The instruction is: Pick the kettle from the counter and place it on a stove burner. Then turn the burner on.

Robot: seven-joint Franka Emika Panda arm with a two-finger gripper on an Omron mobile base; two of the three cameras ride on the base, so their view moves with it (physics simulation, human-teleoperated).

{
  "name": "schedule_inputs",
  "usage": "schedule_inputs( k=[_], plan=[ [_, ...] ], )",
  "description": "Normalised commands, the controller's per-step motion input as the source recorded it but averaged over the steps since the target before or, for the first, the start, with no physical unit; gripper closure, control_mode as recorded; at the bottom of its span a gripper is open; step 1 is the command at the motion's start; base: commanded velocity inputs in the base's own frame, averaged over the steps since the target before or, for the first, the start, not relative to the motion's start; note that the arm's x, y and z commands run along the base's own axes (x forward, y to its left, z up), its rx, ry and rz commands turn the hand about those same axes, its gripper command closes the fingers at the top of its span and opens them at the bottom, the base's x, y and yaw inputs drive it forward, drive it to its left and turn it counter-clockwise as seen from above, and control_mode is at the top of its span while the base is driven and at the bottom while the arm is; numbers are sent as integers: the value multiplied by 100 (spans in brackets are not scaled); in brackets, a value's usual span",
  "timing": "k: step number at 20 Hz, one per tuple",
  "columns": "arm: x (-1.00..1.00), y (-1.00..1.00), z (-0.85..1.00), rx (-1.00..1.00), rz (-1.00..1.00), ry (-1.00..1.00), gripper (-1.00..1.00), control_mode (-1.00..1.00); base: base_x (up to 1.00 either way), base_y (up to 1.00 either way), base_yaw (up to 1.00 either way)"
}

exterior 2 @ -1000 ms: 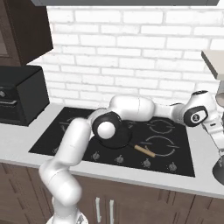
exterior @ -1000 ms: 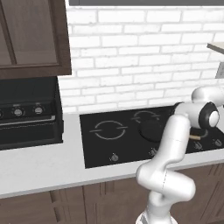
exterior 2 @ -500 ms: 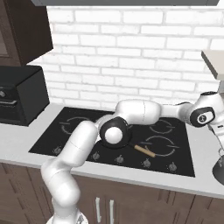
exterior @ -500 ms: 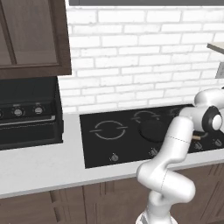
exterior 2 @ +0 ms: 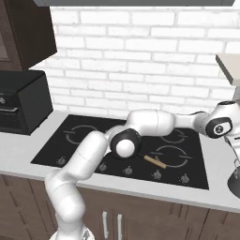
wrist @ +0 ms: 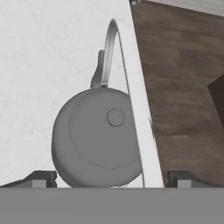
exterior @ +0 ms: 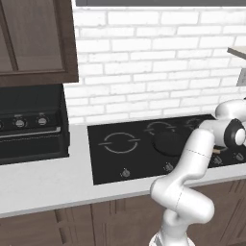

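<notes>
Three views covered the moment. From the left base view, the white arm rose from the lower right and bent toward the right edge of the frame, crossing the black cooktop; the large ring-outlined stove burner sat left of centre on the glass, a solid dark disc lay just right of it, and the pale worktop filled the lower left beneath a dark oven. From the right base view, the arm stretched from the lower left across the cooktop to the right edge of the frame, where a dark rounded shape, only partly in frame, rested on the worktop; a wooden-handled utensil lay on the glass right of centre. From the hand view, the kettle sat at lower centre on the worktop, close against its pale edge, its wire handle arching toward the top of the frame and brown floor to the right. The tool had its fingertips spread wide apart at the bottom, either side of the kettle, gripping nothing.
</notes>
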Motion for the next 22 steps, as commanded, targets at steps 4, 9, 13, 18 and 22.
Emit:
schedule_inputs(
  k=[4, 9, 13, 18, 22],
  plan=[
    [0, 0, 0, 0, 0, 0, 100, -100, 0, 0, 0],
    [0, 0, 0, 0, 0, 0, 100, -100, 0, 0, 0],
    [0, 0, 0, 0, 0, 0, 100, -100, 0, 0, 0],
    [-4, 0, 0, 0, 0, 0, 100, -100, 0, 0, 0],
    [-42, 23, 24, 0, 0, -2, 100, -100, 0, 0, 0]
  ],
)
